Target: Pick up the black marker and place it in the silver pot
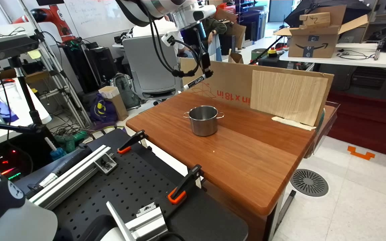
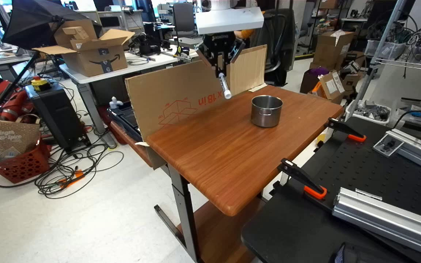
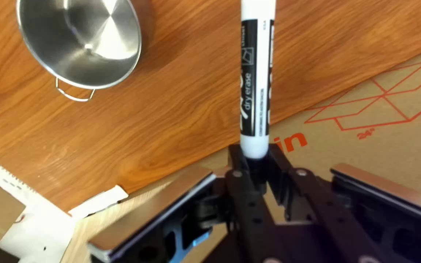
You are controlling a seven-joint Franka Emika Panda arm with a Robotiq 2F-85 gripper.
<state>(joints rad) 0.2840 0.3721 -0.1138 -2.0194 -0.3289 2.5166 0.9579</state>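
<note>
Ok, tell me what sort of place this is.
Probably a robotics lab: an exterior view shows a red robot arm in the background, a whiteboard with writing on it, and a black perforated board bearing metal rails.

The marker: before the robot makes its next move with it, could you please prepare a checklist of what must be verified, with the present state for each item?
1. Grip on the marker: ok. The jaws are closed on one end of it.
2. Firmness of that grip: cannot tell. No picture shows force.
3. Lifted off the table: ok. It is in the air in both exterior views.
4. Upright pot, mouth facing up: ok. It stands on the table.
5. Marker above the pot: not ok. In the wrist view it is off to one side.
6. Marker pointing straight down: not ok. It slants in an exterior view.
</note>
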